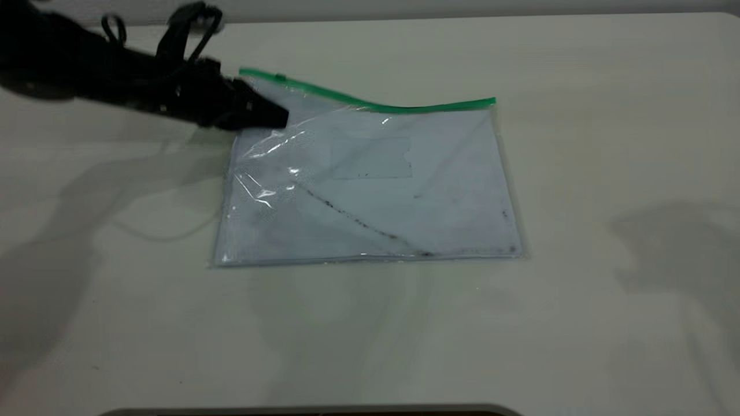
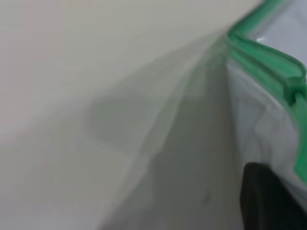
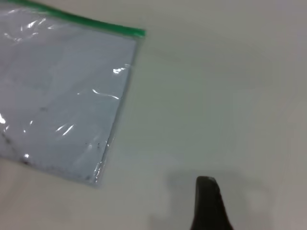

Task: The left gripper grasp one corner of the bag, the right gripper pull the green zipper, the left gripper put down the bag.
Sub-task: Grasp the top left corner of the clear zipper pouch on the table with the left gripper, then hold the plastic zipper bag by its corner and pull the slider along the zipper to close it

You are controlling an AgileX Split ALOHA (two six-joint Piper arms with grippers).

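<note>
Gripping corner (image 1: 250,81) (raised) | L end effector (image 1: 272,115) clamped on bag (image 1: 370,190) | R unclear

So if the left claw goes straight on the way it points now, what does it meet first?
The left claw points toward the exterior view's right, over the raised corner of the bag. Going on, it would probably press into the bag's crinkled clear plastic, just below the green zipper. Depth is unclear.

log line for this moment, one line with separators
stage: corner grasp | left tool: on the bag at its raised corner | green zipper: not pulled | right tool: off bag, above table
</note>
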